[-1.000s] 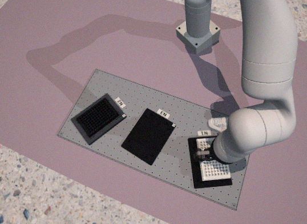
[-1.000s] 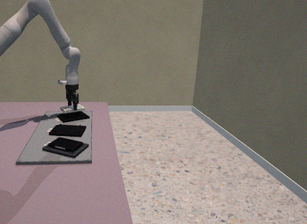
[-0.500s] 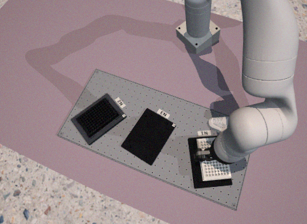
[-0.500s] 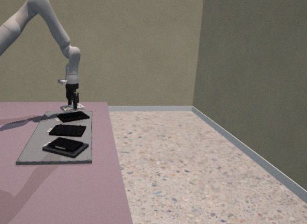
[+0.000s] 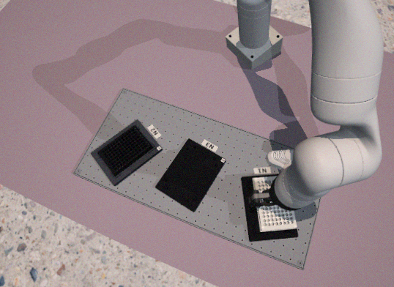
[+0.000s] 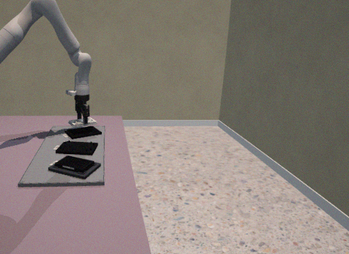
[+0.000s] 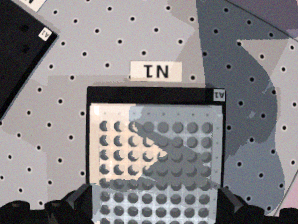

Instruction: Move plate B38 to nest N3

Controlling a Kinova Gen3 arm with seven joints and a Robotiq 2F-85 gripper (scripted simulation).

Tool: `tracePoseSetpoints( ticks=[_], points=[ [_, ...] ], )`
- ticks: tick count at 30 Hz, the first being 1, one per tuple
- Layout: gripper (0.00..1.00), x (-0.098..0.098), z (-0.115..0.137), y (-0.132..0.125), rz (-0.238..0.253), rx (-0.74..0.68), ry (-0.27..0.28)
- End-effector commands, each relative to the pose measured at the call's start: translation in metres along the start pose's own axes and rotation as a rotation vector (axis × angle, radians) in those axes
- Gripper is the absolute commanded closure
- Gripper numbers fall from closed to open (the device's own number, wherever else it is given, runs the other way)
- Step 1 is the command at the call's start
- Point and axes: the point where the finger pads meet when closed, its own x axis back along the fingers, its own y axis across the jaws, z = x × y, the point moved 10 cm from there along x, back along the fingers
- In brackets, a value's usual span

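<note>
Plate B38 (image 5: 275, 217) is white with rows of round wells. My gripper (image 5: 262, 200) is shut on it across its long sides and holds it level a little above the black plate nest N1 (image 5: 272, 235). In the exterior view the plate (image 6: 82, 122) hangs clear of N1 (image 6: 83, 132) under the gripper (image 6: 82, 117). The wrist view shows the plate (image 7: 156, 165) between my fingers, over N1 (image 7: 156, 94). The landing nest N3 (image 5: 190, 174) is a flat black pad in the middle of the board. The dark plate B83 (image 5: 125, 151) sits on nest N2 at the left.
The nests stand on a grey perforated board (image 5: 205, 127) on a mauve mat. The arm's base (image 5: 254, 46) stands behind the board. White name tags sit by each nest, and a small corner tag (image 7: 218, 95) marks one corner of N1.
</note>
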Motion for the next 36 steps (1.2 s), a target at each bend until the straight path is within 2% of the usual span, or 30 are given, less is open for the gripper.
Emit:
tracePoseSetpoints(
  ticks=[1,18,36],
  points=[
    [1.00,0.002,-0.001,0.000,0.000,-0.002,-0.004],
    [1.00,0.002,-0.001,0.000,0.000,-0.002,-0.004],
    [1.00,0.004,0.024,-0.050,-0.002,-0.208,-0.008]
  ],
)
